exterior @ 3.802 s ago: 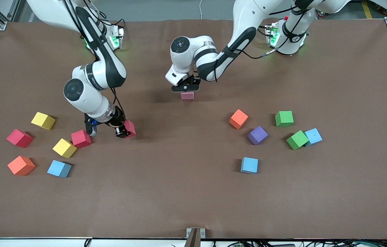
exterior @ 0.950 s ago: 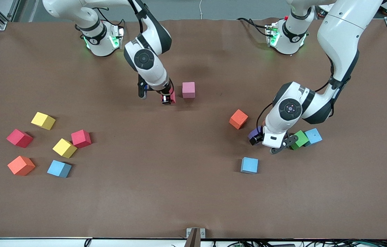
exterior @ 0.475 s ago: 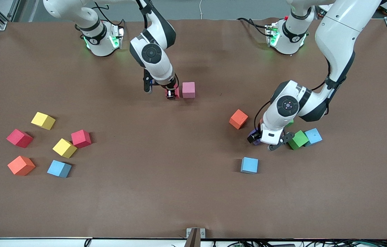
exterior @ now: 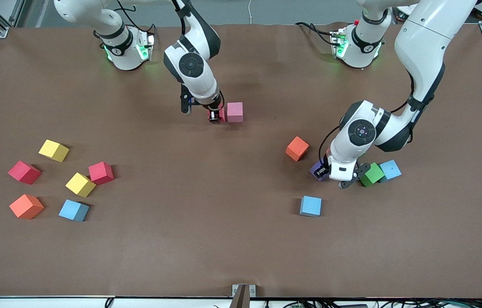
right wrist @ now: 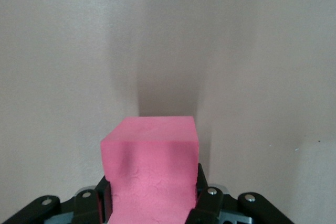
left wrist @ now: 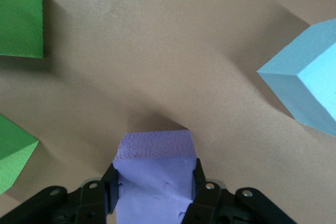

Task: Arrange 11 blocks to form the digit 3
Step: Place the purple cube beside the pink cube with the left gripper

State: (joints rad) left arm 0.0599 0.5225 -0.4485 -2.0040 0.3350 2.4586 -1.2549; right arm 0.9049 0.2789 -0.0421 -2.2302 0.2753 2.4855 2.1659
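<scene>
- Claws first: the right claw (exterior: 214,116) is squeezed on a red block (right wrist: 151,169), and the left claw (exterior: 324,171) is squeezed on the purple block (left wrist: 155,179).
- The red block is held a little above the table (exterior: 241,256), right beside the pink block (exterior: 235,112), on the side toward the right arm's end of the table. The two look like they touch, or almost touch.
- This is the thing that matters most: the red and pink blocks are in one row, side by side. That row looks like the start of a bar of the digit 3.
- The right arm is the one at this row, so its next job is likely just to lower the red block, let go and lift straight up without bumping the pink block.
- The purple block is well apart from that row, toward the left arm's end of the table and nearer to the front camera.
- It sits between the orange block (exterior: 297,148) and a green block (exterior: 371,174), with a light blue block (exterior: 311,206) nearer to the front camera.
- The left arm probably has to carry the purple block toward the pink one, away from the front camera.
- More blocks wait in a bunch toward the right arm's end of the table, like a yellow block (exterior: 54,150).
</scene>
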